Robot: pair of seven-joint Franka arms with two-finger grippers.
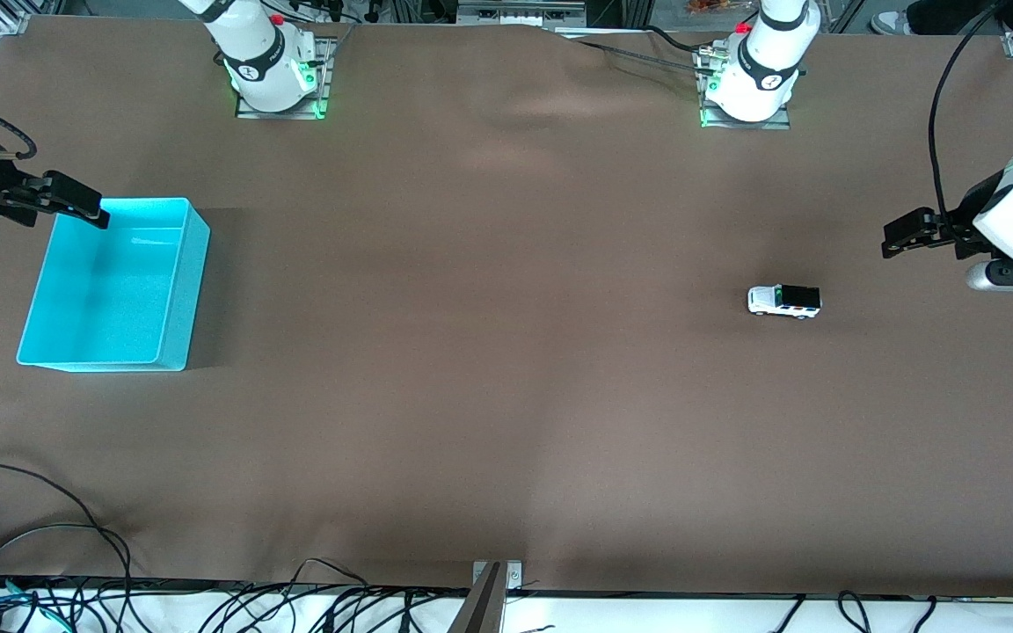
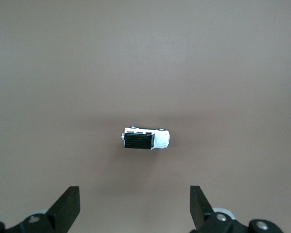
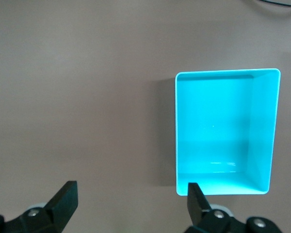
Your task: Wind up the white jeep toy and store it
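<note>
The white jeep toy (image 1: pixel 784 301) with a black roof panel stands on the brown table toward the left arm's end; it also shows in the left wrist view (image 2: pixel 146 139). My left gripper (image 1: pixel 898 238) hangs open and empty in the air near that end of the table, apart from the toy; its fingertips frame the toy in the left wrist view (image 2: pixel 135 206). My right gripper (image 1: pixel 89 211) is open and empty over the rim of the cyan bin (image 1: pixel 181 290), which also shows in the right wrist view (image 3: pixel 275 126). The bin is empty.
Black cables (image 1: pixel 49 527) lie along the table edge nearest the front camera. Both arm bases (image 1: pixel 273 75) stand at the edge farthest from it. A metal bracket (image 1: pixel 493 585) sits at the middle of the near edge.
</note>
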